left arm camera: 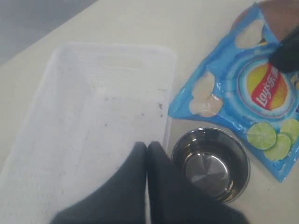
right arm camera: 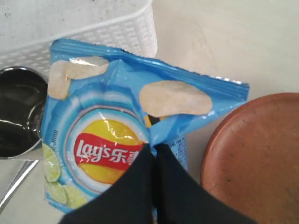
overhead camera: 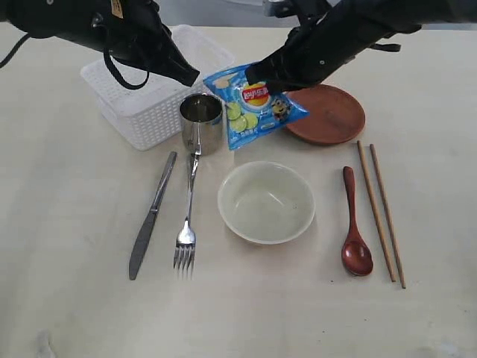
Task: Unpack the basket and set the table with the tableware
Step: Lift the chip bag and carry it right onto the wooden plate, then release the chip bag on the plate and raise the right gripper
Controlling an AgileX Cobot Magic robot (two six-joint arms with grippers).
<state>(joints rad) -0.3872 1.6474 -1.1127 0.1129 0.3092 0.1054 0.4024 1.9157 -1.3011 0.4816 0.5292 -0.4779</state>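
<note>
Pale cream table carries the whole setting in the exterior view. Take the bowl as the dial's centre. The basket sits at 10 o'clock and the steel cup just beside it at 11. The plate is at 1, the spoon and 2 chopsticks at 3, and the fork and knife at 9. A blue chip bag hangs at 12, between cup and plate.

The right gripper has its jaws pressed together on the bag's film, which puckers at the tips. The left gripper hangs over the basket's edge by the cup, jaws pressed together on nothing. The left wrist view shows nothing inside the basket.

The bag looks light, puffed and slick, with brittle contents, so a pinch on the sealed edge or a corner would be safest. The cup is rigid and smooth, best taken by the rim. The bowl may chip, so take it by the rim.
</note>
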